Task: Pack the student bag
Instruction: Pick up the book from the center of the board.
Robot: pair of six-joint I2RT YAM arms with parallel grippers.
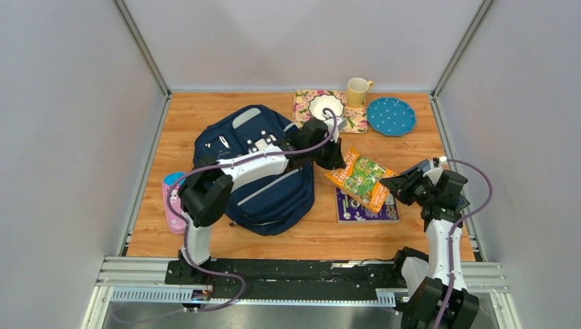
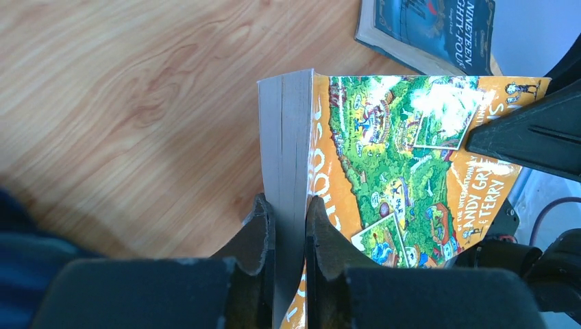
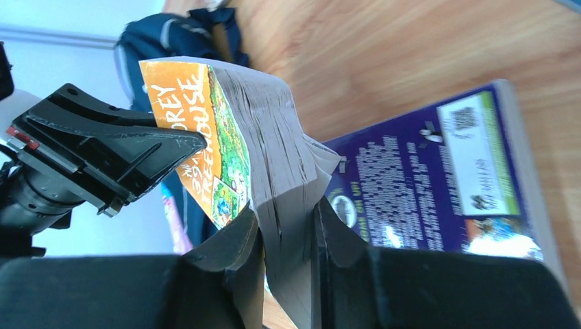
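The navy student bag [image 1: 257, 179] lies on the left half of the wooden table. My left arm reaches across it. An orange paperback book [image 1: 361, 178] is held up between both grippers, just right of the bag. My left gripper [image 1: 337, 159] is shut on its far-left edge; in the left wrist view the jaws [image 2: 288, 205] pinch the page block of the book [image 2: 411, 157]. My right gripper [image 1: 396, 185] is shut on the opposite edge, clamping the fanned pages [image 3: 286, 219] of the book [image 3: 267, 137]. The bag [image 3: 164, 34] shows behind it.
A purple book [image 1: 366, 209] lies flat under the lifted one, also seen as the purple book [image 3: 438, 185]. A pink pencil case [image 1: 172, 199] sits left of the bag. At the back stand a floral mat with a white bowl [image 1: 325, 106], a yellow mug [image 1: 357, 91] and a teal plate [image 1: 390, 115].
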